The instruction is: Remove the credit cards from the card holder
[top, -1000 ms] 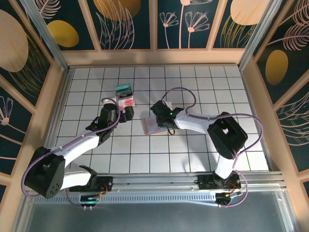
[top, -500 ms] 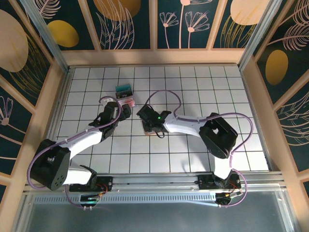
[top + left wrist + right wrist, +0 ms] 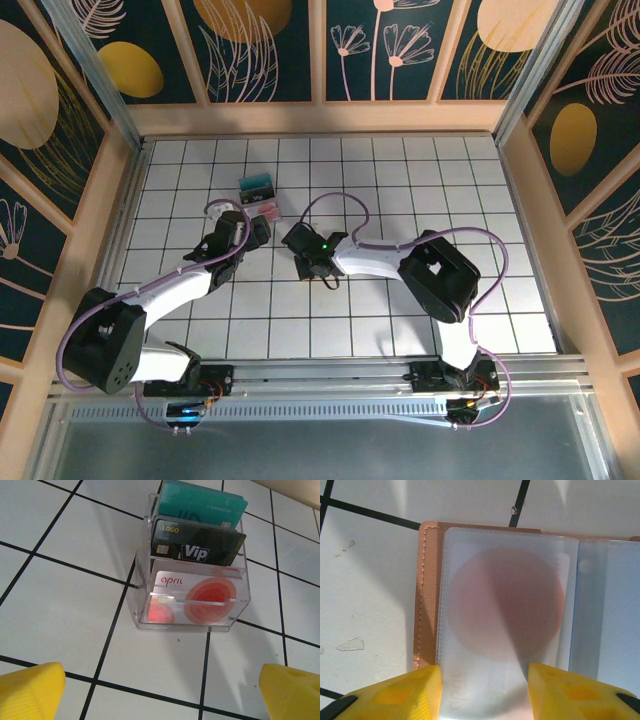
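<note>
The pinkish-brown folding card holder [image 3: 427, 595] lies open on the white tiled desk [image 3: 50, 605]. The right gripper [image 3: 482, 690] is over it, jaws partly apart. A white, red-disc credit card [image 3: 507, 605] sits in its translucent sleeve [image 3: 570, 605], not yet out. Beyond, the left gripper [image 3: 160, 690] gapes wide and empty before a clear plastic stand [image 3: 142, 622]. It holds a teal card [image 3: 205, 505], a black card [image 3: 200, 542] and a white-and-red card [image 3: 200, 597], seemingly done.

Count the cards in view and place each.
4: teal card at back, black card mid, white-red card front of the clear stand; a fourth card sleeved in the card holder. More may be hidden.
</note>
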Tool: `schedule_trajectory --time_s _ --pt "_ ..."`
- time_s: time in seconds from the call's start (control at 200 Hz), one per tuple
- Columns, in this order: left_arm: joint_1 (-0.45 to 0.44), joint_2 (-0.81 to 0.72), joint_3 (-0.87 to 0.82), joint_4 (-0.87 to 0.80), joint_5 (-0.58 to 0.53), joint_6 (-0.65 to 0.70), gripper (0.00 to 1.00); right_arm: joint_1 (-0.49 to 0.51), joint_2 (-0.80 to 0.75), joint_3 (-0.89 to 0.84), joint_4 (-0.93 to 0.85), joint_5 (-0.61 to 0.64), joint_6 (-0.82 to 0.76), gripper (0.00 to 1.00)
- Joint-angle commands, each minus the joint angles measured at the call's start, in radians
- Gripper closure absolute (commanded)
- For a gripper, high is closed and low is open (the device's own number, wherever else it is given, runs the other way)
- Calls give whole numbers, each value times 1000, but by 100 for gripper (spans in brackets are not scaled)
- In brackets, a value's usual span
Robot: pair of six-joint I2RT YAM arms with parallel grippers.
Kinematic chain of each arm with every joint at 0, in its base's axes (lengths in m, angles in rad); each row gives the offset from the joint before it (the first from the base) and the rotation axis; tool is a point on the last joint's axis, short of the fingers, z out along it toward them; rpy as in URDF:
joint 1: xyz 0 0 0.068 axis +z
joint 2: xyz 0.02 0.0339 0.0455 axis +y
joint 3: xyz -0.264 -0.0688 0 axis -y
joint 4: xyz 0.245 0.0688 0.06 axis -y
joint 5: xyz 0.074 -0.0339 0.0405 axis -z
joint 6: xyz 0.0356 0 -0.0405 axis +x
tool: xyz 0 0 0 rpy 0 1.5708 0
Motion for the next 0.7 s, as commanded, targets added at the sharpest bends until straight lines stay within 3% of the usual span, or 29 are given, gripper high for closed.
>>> schedule_trajectory --time_s 0.0,0.18,0.44,0.696 --pt "6 -2 27 -20 -9 -12 1 -17 23 -23 -11 -31 19 55" --pt "5 -3 31 -21 1 -1 1 -47 2 -58 22 -66 31 74" --pt "6 -19 34 2 42 57 1 -66 -68 -56 35 -5 39 81" --pt "6 -35 37 14 64 75 1 -79 -118 -64 23 93 60 79"
